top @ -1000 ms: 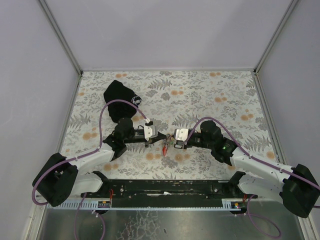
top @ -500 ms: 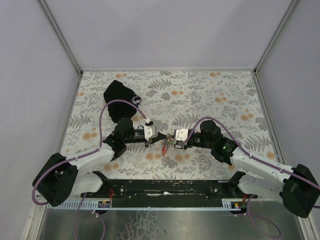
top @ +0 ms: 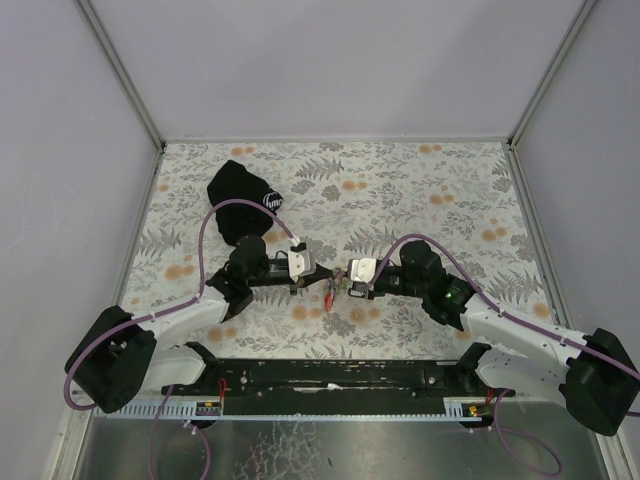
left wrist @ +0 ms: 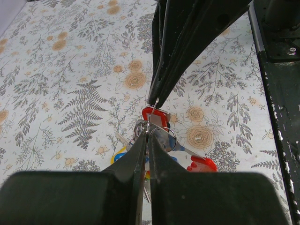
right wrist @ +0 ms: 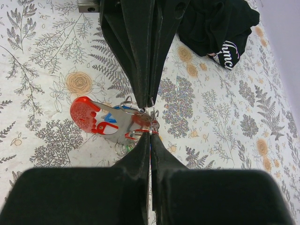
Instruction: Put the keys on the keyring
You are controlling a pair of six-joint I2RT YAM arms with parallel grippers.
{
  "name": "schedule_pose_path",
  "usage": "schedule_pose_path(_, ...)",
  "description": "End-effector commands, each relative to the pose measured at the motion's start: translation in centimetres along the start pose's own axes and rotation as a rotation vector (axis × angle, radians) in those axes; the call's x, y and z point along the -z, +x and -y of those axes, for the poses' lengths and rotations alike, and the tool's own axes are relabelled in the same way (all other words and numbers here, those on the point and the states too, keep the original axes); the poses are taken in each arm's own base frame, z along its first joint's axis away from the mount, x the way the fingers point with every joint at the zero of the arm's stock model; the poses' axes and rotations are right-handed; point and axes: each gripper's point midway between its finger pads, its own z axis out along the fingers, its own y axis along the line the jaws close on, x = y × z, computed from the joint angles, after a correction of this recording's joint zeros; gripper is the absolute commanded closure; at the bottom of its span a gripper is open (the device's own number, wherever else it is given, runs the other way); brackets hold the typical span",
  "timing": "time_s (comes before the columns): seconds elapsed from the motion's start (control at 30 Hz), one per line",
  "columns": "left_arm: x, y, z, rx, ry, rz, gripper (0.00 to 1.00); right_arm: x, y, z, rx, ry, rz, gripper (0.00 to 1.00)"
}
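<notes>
Tiny keys (right wrist: 115, 123), bright plastic tags, tightly bunched

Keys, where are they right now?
In the top view the keys hang at the table's middle, toward the near edge, gripped between the meeting tips of the shut left pincer and right pincer. The black pouch lies well away, back left.
</notes>
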Motion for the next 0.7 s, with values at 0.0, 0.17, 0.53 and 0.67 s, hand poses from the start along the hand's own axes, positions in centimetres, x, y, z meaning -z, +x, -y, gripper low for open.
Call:
schedule_pose_path(0.0, -0.25, -0.98, -0.80, -0.031, -0.011, 0.013, 1.00, 0.22, -2.97, 1.88, 0.042, 0.053, 0.068, 1.00)
schedule_pose_path(0.17, -0.29, -0.94, -0.72, -0.029, -0.006, 0.012, 1.00, 0.04, -2.87, 1.89, 0.036, 0.051, 0.066, 1.00)
schedule_pose_path(0.53, -0.35, -0.94, -0.54, -0.029, 0.006, 0.014, 1.00, -0.11, -2.99, 1.94, 0.035, 0.048, 0.070, 1.00)
schedule_pose_path(0.67, -0.37, -1.01, -0.49, -0.029, 0.010, 0.016, 1.00, -0.14, -2.92, 1.95, 0.035, 0.049, 0.068, 1.00)
